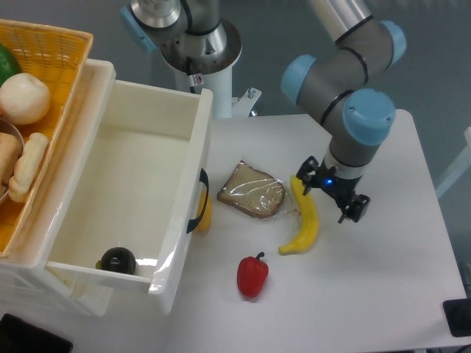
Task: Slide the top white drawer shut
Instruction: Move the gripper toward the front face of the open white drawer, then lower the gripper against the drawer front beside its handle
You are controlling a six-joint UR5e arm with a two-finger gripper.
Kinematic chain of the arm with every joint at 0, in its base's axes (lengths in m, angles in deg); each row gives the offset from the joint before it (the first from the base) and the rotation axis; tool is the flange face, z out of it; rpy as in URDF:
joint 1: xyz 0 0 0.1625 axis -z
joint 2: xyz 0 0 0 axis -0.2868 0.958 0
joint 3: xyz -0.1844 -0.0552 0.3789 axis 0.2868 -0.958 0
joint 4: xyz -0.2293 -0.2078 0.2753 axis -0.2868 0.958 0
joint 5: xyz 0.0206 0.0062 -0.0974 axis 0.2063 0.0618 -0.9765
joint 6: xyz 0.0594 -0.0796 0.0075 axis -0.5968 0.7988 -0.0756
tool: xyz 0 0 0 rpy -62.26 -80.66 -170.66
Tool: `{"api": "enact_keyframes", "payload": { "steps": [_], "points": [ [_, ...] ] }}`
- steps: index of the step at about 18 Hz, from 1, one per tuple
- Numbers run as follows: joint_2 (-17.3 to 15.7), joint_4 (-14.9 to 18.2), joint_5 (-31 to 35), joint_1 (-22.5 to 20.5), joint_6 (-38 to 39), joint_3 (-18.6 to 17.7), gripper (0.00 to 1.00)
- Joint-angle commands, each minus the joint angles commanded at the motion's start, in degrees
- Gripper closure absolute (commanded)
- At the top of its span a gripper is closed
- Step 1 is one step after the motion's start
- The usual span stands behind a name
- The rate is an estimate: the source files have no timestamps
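In the camera view, the top white drawer (140,184) is seen pulled far out over the left part of the white table (397,279). Its front panel with the curved black handle (200,202) is facing the middle of the table. A small dark round thing (118,259) is lying in the near corner inside it. A yellow wicker basket (44,110) with food is sitting on top, at the far left. Just beside the handle a bit of something yellow (206,215) is peeking out. A slice of bread in a clear bag (252,190) and a red pepper (252,275) are lying near the front panel, with bare table between. The gripper (329,197) is being held low, well apart from the drawer, with a banana (304,218) right next to it. Its fingers are apart.
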Motion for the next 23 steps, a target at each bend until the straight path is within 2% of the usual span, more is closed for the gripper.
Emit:
{"api": "enact_keyframes", "payload": {
  "steps": [2,3,4,8,10,12,14,16,23],
  "points": [
    [-1.40,-0.26,-6.03,0.97,2.74,0.17,0.00],
    [-1.84,-0.26,-9.99,1.14,3.61,0.18,0.04],
    [-2.02,-0.18,-12.72,1.15,5.19,0.00,0.18],
    [-2.90,0.00,-13.46,1.84,7.67,-0.17,0.67],
    [-3.08,0.09,-13.46,2.55,8.63,-0.26,0.84],
    [-3.43,0.18,-13.54,3.69,8.98,-0.61,0.93],
    [-3.52,0.35,-13.89,4.66,9.51,-0.96,1.00],
    [-3.95,0.87,-15.12,5.27,10.12,-1.05,1.00],
    [-5.36,6.58,-17.32,5.36,11.00,-1.05,1.00]
  ]
}}
